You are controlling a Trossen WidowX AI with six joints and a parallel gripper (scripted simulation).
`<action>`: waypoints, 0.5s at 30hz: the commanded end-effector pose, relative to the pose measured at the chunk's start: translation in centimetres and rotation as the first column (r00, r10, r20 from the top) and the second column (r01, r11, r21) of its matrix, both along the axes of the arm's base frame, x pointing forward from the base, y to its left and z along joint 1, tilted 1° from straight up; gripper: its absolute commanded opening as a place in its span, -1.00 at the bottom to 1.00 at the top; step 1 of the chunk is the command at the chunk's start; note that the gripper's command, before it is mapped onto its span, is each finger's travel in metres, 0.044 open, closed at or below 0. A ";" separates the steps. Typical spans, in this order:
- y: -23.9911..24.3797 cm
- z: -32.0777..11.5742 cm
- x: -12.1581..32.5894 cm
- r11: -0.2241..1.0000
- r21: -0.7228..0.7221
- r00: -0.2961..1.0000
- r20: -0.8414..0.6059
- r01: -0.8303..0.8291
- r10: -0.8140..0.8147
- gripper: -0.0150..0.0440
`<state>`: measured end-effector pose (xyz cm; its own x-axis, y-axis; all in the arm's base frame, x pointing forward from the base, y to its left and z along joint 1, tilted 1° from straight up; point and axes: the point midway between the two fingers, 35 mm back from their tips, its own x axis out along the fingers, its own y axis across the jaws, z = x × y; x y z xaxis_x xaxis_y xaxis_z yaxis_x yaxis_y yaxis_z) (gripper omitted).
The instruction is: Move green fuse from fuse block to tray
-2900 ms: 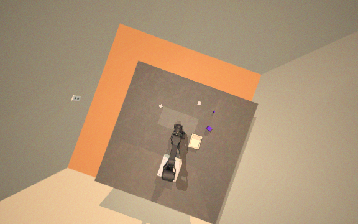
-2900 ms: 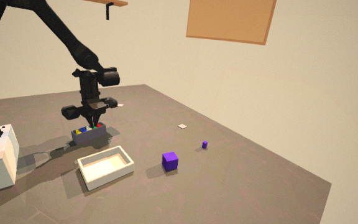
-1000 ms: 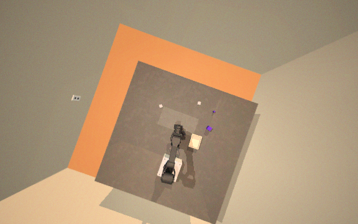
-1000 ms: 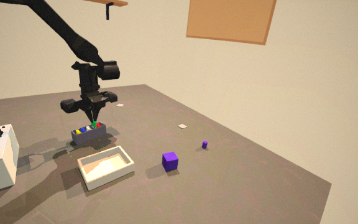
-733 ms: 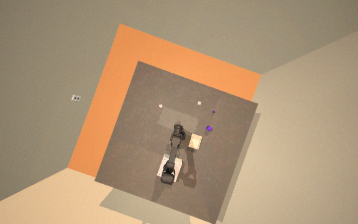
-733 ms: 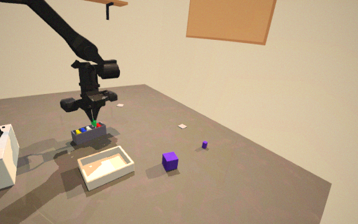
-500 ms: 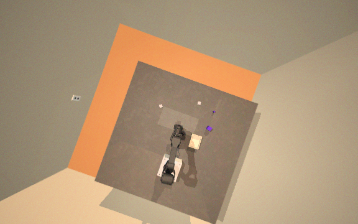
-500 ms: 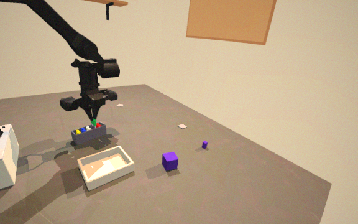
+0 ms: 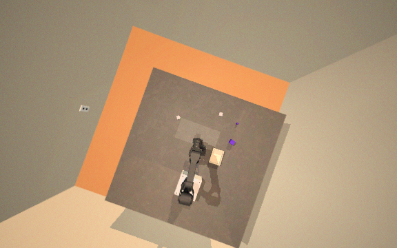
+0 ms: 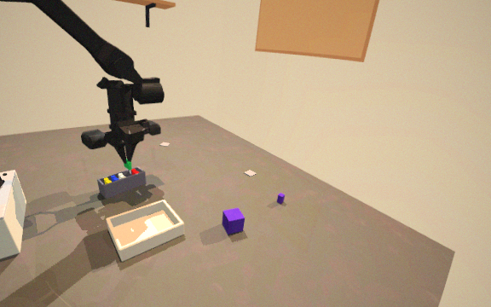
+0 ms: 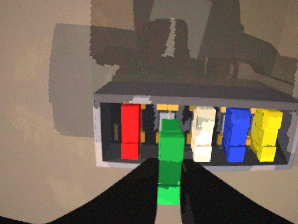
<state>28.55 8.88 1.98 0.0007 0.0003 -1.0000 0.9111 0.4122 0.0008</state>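
Note:
My gripper (image 10: pixel 128 161) (image 11: pixel 169 169) points down and is shut on the green fuse (image 10: pixel 128 165) (image 11: pixel 171 147). The green fuse is upright, raised above the fuse block (image 10: pixel 124 187) (image 11: pixel 200 93); I cannot tell whether its lower end clears the block's top edge. Its slot shows bare metal clips in the wrist view. The red fuse (image 10: pixel 135 171) (image 11: pixel 131 131) sits on one side of that slot, the white fuse (image 10: pixel 121 176) (image 11: pixel 203 132), blue fuse (image 11: pixel 236 132) and yellow fuse (image 11: pixel 266 135) on the other. The cream tray (image 9: pixel 216 156) (image 10: pixel 153 241) is empty, beside the block.
A purple cube (image 9: pixel 232 142) (image 10: pixel 233 221) stands past the tray, with a small purple cylinder (image 9: pixel 237 123) (image 10: pixel 280 198) farther off. Two flat pale pieces, one (image 9: pixel 178 117) (image 10: pixel 164 144) and another (image 9: pixel 220 114) (image 10: pixel 250 173), lie farther out on the table.

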 end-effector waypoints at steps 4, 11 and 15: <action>0.0 1.1 0.1 1.000 -0.003 1.000 0.003 0.003 -0.003 -0.49; 0.0 2.2 0.0 1.000 -0.003 1.000 0.003 0.003 -0.003 -0.49; -0.4 2.2 0.2 1.000 -0.004 1.000 0.003 0.003 -0.003 -0.49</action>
<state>28.60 8.88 3.99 0.0031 0.0010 -1.0000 0.9114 0.4114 0.0033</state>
